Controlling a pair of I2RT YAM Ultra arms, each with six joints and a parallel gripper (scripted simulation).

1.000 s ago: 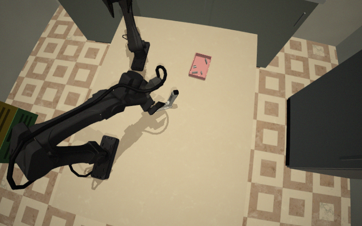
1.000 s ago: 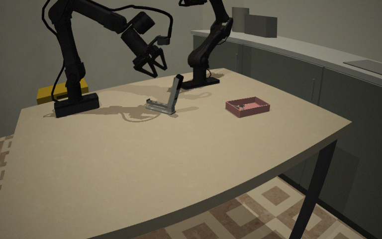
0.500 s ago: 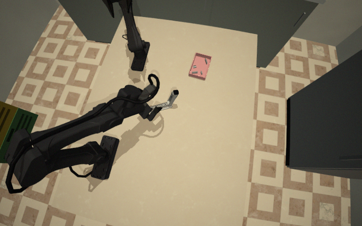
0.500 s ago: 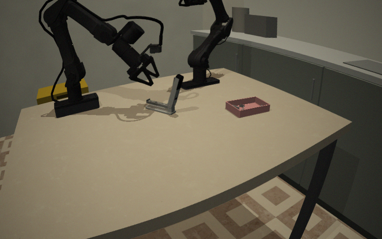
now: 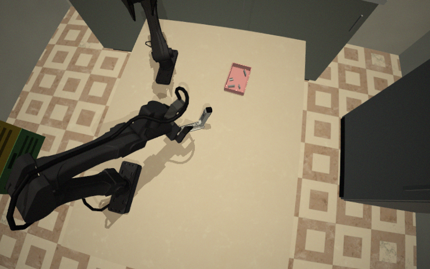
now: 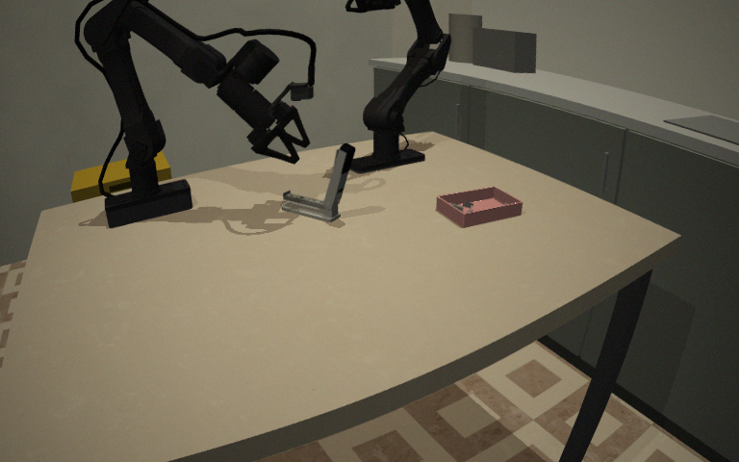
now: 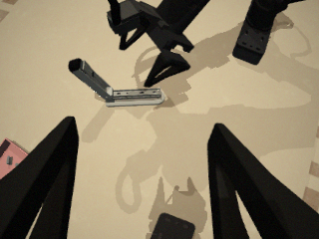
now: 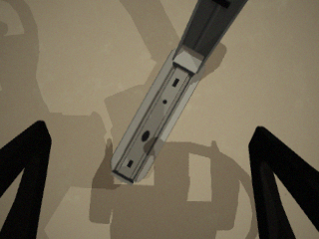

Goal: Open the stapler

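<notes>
The stapler stands open on the table. Its silver base (image 5: 191, 125) (image 6: 305, 205) (image 7: 135, 96) (image 8: 152, 129) lies flat. Its dark-tipped cover (image 5: 205, 115) (image 6: 339, 176) (image 7: 90, 75) (image 8: 209, 20) is raised and leans slightly past upright, away from the base. My right gripper (image 5: 183, 130) (image 6: 283, 149) (image 7: 133, 67) (image 8: 151, 132) is wide open and empty. It hovers above the free end of the base without touching it. My left gripper (image 7: 145, 129) is open and empty, high above the table and far from the stapler.
A pink tray (image 5: 233, 91) (image 6: 479, 217) (image 7: 6, 151) holding a few small metal pieces sits to the side of the stapler. The two arm bases (image 5: 125, 186) (image 5: 164, 73) stand along one table edge. A yellow box (image 6: 87, 179) sits beyond the table.
</notes>
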